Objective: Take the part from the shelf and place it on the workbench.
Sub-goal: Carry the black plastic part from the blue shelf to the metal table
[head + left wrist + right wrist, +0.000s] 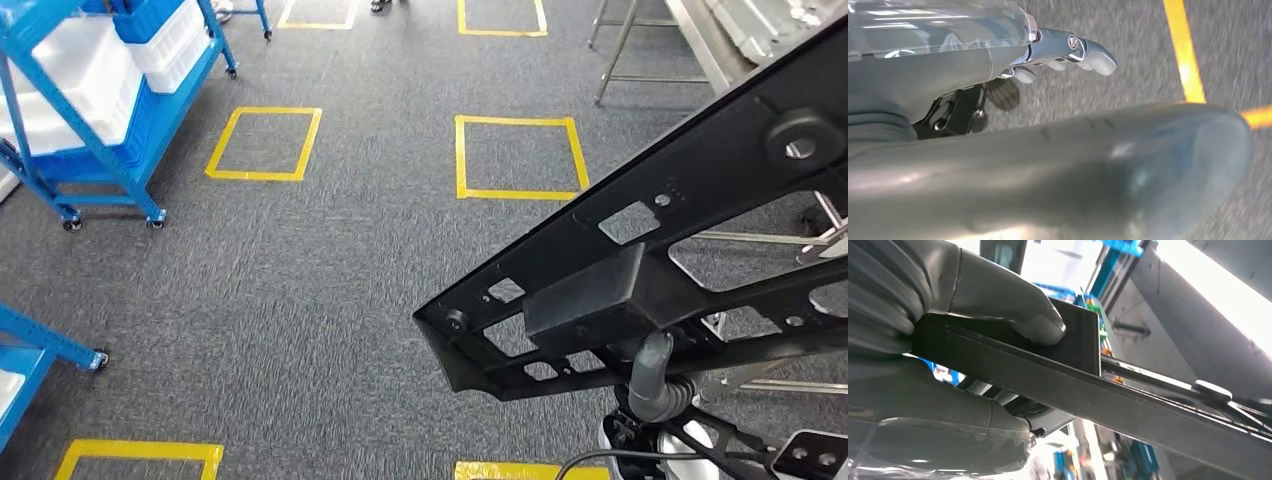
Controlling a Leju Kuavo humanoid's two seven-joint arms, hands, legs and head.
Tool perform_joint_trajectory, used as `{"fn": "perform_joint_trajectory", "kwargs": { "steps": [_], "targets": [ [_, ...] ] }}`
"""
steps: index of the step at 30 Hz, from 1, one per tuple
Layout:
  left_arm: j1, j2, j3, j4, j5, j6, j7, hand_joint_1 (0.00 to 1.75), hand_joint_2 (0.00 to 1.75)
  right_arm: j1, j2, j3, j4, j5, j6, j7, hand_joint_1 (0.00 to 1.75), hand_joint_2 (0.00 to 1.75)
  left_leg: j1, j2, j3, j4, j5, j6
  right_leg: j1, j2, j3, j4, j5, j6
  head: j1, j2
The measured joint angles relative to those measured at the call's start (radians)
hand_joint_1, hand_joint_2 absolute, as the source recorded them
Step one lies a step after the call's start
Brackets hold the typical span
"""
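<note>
A long black plastic frame part (640, 250) with cut-out openings slants across the right of the head view, over the carpet. My right hand (652, 375) holds it from underneath near its lower end. In the right wrist view the thumb (998, 295) presses on the part's flat block while the fingers wrap under the black bar (1128, 405). My left hand (1048, 165) hangs above the grey carpet with nothing in it, its fingers (1083, 50) stretched out. A metal workbench (700, 40) stands at the far right, partly hidden behind the part.
Blue wheeled shelves (100, 110) carrying white and blue bins stand at the far left, and another blue frame (30, 350) is at the near left. Yellow tape squares (515, 158) mark the grey carpet. Metal legs (620, 50) stand at the back right.
</note>
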Motion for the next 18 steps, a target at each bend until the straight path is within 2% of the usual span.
{"fn": "perform_joint_trajectory", "kwargs": {
  "steps": [1, 2, 3, 4, 5, 6, 7, 8, 9, 10, 12, 13, 14, 15, 16, 17, 18],
  "targets": [
    [0.001, 0.0, 0.0, 0.0, 0.0, 0.0, 0.0, 0.0, 0.0, -0.001, 0.001, 0.004, -0.001, 0.002, -0.008, 0.0, 1.75, 1.75, 0.003, -0.024, -0.027, 0.063, -0.033, -0.003, 0.0, 0.011, -0.001, 0.0, 0.001, -0.003, 0.0, 0.0],
    [0.003, 0.001, 0.0, 0.0, 0.0, 0.001, 0.0, 0.0, 0.0, -0.001, 0.001, 0.007, -0.001, 0.004, -0.015, 0.0, 1.75, 1.75, 0.005, -0.032, -0.061, 0.135, -0.064, -0.005, 0.0, 0.024, -0.001, 0.001, 0.001, -0.004, 0.0, 0.0],
    [0.005, 0.002, 0.001, 0.0, -0.001, 0.002, 0.0, 0.0, 0.0, 0.001, 0.001, 0.009, -0.001, 0.005, -0.019, 0.0, 1.75, 1.75, 0.006, -0.035, -0.088, 0.191, -0.08, -0.007, 0.001, 0.037, -0.002, 0.002, 0.002, -0.005, 0.0, 0.0],
    [0.006, 0.003, 0.001, 0.0, 0.0, 0.002, 0.0, 0.0, 0.0, 0.002, 0.001, 0.009, -0.001, 0.005, -0.021, 0.0, 1.75, 1.75, 0.007, -0.035, -0.101, 0.213, -0.076, -0.008, 0.001, 0.051, -0.002, 0.004, 0.002, -0.005, 0.0, 0.0],
    [0.007, 0.004, 0.001, 0.0, 0.0, 0.003, 0.0, 0.0, 0.0, 0.002, 0.001, 0.009, -0.001, 0.006, -0.021, 0.0, 1.75, 1.75, 0.009, -0.036, -0.096, 0.195, -0.053, -0.008, 0.001, 0.065, -0.002, 0.007, 0.001, -0.004, 0.0, 0.0],
    [0.007, 0.005, 0.001, 0.0, 0.001, 0.004, 0.0, 0.0, 0.0, 0.003, 0.001, 0.009, -0.001, 0.006, -0.021, 0.0, 1.75, 1.75, 0.01, -0.042, -0.073, 0.138, -0.014, -0.007, 0.0, 0.078, -0.001, 0.009, 0.0, -0.003, 0.0, 0.0],
    [0.007, 0.006, 0.001, 0.0, 0.001, 0.004, 0.0, 0.0, 0.0, 0.003, 0.001, 0.009, -0.002, 0.007, -0.021, 0.0, 1.75, 1.75, 0.013, -0.059, -0.042, 0.067, 0.022, -0.005, -0.001, 0.09, -0.001, 0.012, -0.001, 0.0, 0.0, 0.0],
    [0.006, 0.007, 0.001, 0.0, 0.0, 0.004, 0.0, 0.0, 0.0, 0.002, 0.001, 0.009, -0.002, 0.007, -0.021, 0.0, 1.75, 1.75, 0.015, -0.079, -0.014, 0.002, 0.046, -0.004, -0.001, 0.102, -0.004, 0.016, -0.002, 0.004, 0.0, 0.0],
    [0.006, 0.008, 0.001, 0.0, -0.001, 0.005, 0.0, 0.0, 0.0, 0.002, 0.001, 0.009, -0.002, 0.007, -0.021, 0.0, 1.75, 1.75, 0.016, -0.096, 0.004, -0.041, 0.058, -0.002, -0.002, 0.113, -0.007, 0.019, -0.001, 0.009, 0.0, 0.0],
    [0.006, 0.009, 0.001, 0.0, -0.002, 0.005, 0.0, 0.0, 0.0, 0.003, 0.001, 0.009, -0.002, 0.008, -0.021, 0.0, 1.75, 1.75, 0.015, -0.106, 0.012, -0.06, 0.058, 0.001, -0.003, 0.123, -0.011, 0.02, 0.0, 0.016, 0.0, 0.0],
    [0.003, 0.01, 0.001, 0.0, -0.002, 0.005, 0.0, 0.0, 0.0, 0.005, 0.001, 0.009, -0.003, 0.009, -0.021, 0.0, 1.75, 1.75, 0.014, -0.093, 0.014, -0.067, 0.061, 0.011, -0.006, 0.141, -0.018, 0.018, 0.005, 0.031, 0.0, 0.0],
    [0.001, 0.01, 0.001, 0.0, -0.001, 0.005, 0.0, 0.0, 0.0, 0.006, 0.001, 0.009, -0.003, 0.009, -0.021, 0.0, 1.75, 1.75, 0.014, -0.082, 0.016, -0.072, 0.065, 0.018, -0.006, 0.133, -0.021, 0.023, 0.002, 0.036, 0.0, 0.0],
    [0.0, 0.01, 0.001, 0.0, 0.0, 0.005, 0.0, 0.0, 0.0, 0.006, 0.001, 0.009, -0.004, 0.01, -0.021, 0.0, 1.75, 1.75, 0.016, -0.071, 0.016, -0.078, 0.069, 0.025, -0.004, 0.111, -0.03, 0.039, -0.011, 0.04, 0.0, 0.0],
    [0.001, 0.01, 0.001, 0.0, 0.001, 0.005, 0.0, 0.0, 0.0, 0.006, 0.001, 0.009, -0.005, 0.01, -0.021, 0.0, 1.75, 1.75, 0.017, -0.058, 0.017, -0.082, 0.073, 0.031, -0.004, 0.082, -0.047, 0.077, -0.036, 0.043, 0.0, 0.0],
    [0.002, 0.01, 0.001, 0.0, 0.0, 0.005, 0.0, 0.0, 0.0, 0.006, 0.001, 0.009, -0.005, 0.01, -0.021, 0.0, 1.75, 1.75, 0.015, -0.046, 0.016, -0.084, 0.074, 0.034, -0.005, 0.051, -0.075, 0.135, -0.07, 0.045, 0.0, 0.0],
    [0.004, 0.011, 0.001, 0.0, 0.0, 0.005, 0.0, 0.0, 0.0, 0.006, 0.001, 0.009, -0.005, 0.01, -0.021, 0.0, 1.75, 1.75, 0.014, -0.034, 0.014, -0.084, 0.073, 0.036, -0.007, 0.034, -0.107, 0.203, -0.104, 0.048, 0.0, 0.0],
    [0.005, 0.011, 0.002, 0.0, 0.0, 0.005, 0.0, 0.0, 0.0, 0.007, 0.001, 0.009, -0.005, 0.011, -0.021, 0.0, 1.75, 1.75, 0.012, -0.021, 0.013, -0.083, 0.073, 0.036, -0.01, 0.026, -0.134, 0.261, -0.126, 0.05, 0.0, 0.0]
  ]
}}
